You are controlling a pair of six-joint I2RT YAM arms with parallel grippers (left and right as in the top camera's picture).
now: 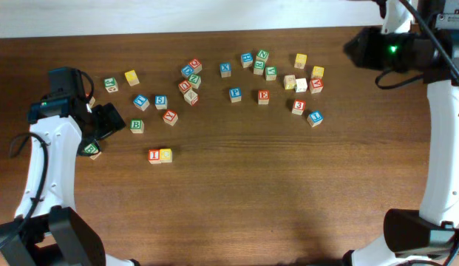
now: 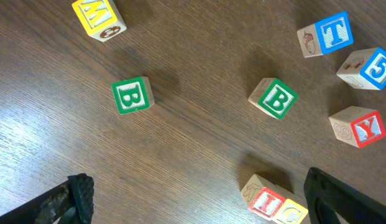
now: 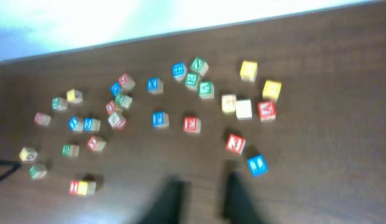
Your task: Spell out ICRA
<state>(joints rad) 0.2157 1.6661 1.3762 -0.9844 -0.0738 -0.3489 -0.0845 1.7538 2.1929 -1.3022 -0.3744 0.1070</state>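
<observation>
The red "I" cube (image 1: 154,155) and the yellow "C" cube (image 1: 165,154) stand side by side, touching, at the left middle of the table. In the left wrist view the "I" cube (image 2: 265,202) and the "C" cube (image 2: 292,213) lie just inside the right finger. My left gripper (image 1: 111,120) (image 2: 199,202) is open, above and left of the pair, holding nothing. My right gripper (image 1: 351,49) hangs high at the back right. Its blurred fingers (image 3: 205,196) are close together over bare wood with nothing between them. I cannot read which scattered cubes carry R and A.
Two green "B" cubes (image 2: 132,95) (image 2: 275,98) lie ahead of the left fingers, with a blue "T" cube (image 2: 326,34), a "5" cube (image 2: 367,68), a red "Y" cube (image 2: 359,127) and a yellow cube (image 2: 98,17) around them. Several more cubes are scattered along the back, including a red "E" cube (image 1: 263,97).
</observation>
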